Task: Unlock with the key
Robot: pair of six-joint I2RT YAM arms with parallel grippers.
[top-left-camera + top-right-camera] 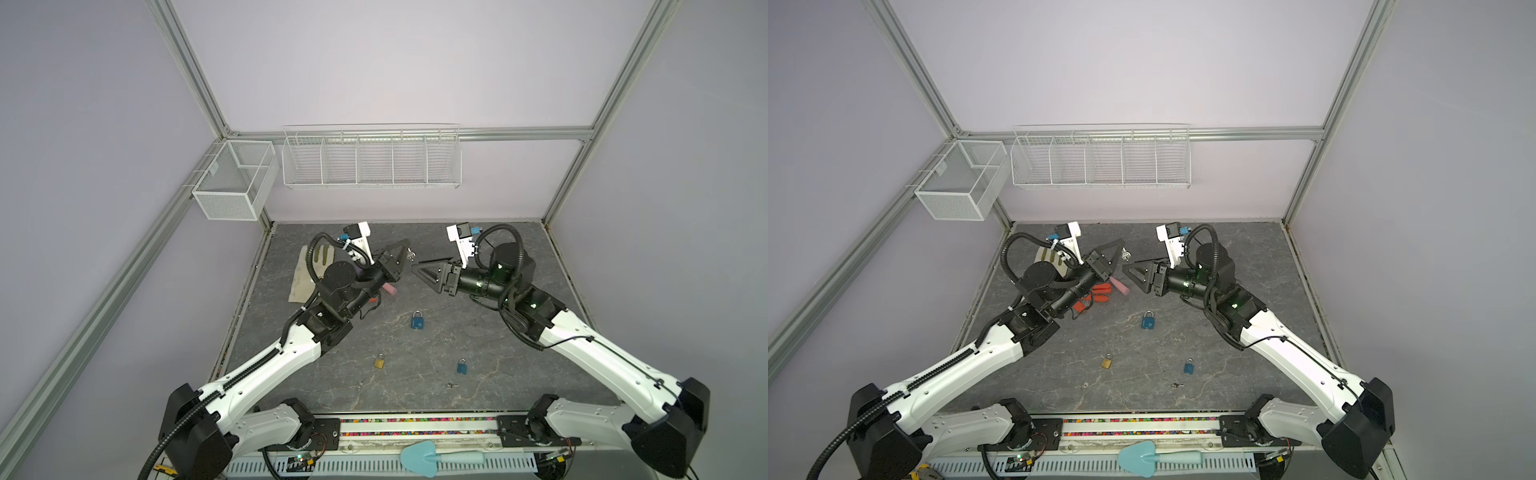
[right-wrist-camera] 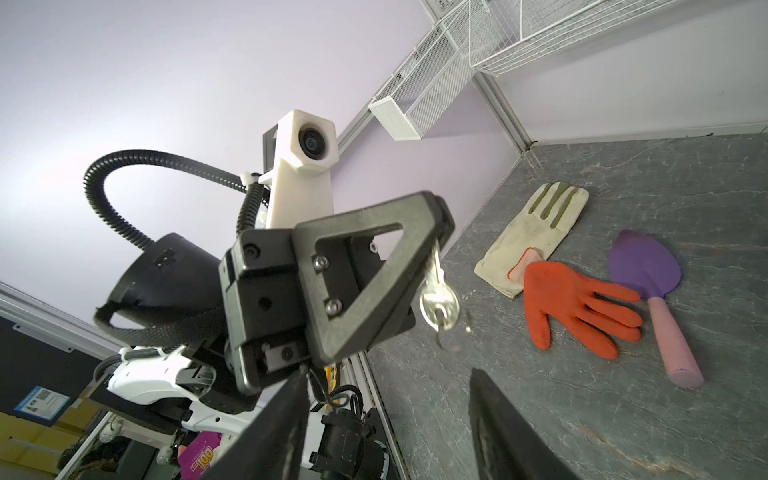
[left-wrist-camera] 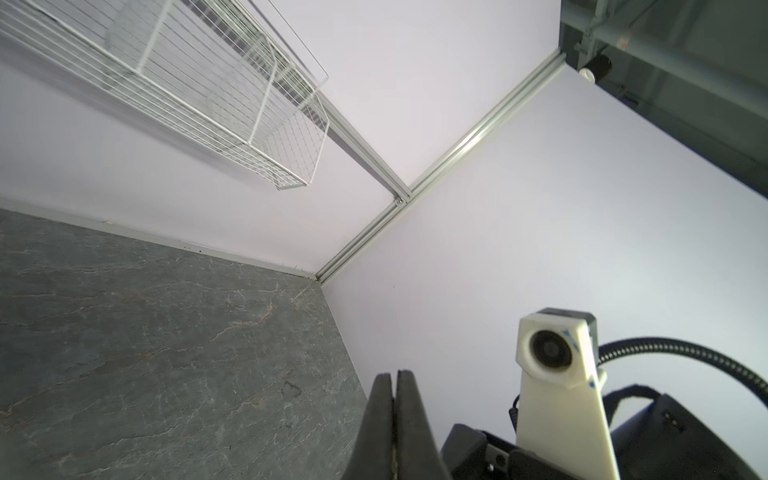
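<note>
Above the table [image 1: 498, 332], left gripper [image 2: 435, 241] clamps the key [image 2: 439, 300] by its blade, head dangling, presumably so the right gripper [image 2: 388, 376], jaws parted, can take it for the padlock [image 1: 417, 321].

Key [image 2: 439, 305]: shaft hidden between the clamped tips of the left gripper [image 2: 435, 224].
Trowel [image 1: 390, 289]: blade mostly hidden under the left arm [image 1: 340, 291] in a top view.
Small metal item [image 1: 449, 385]: too small to identify.
Right gripper [image 2: 386, 372]: finger bases cut off by the picture edge.
</note>
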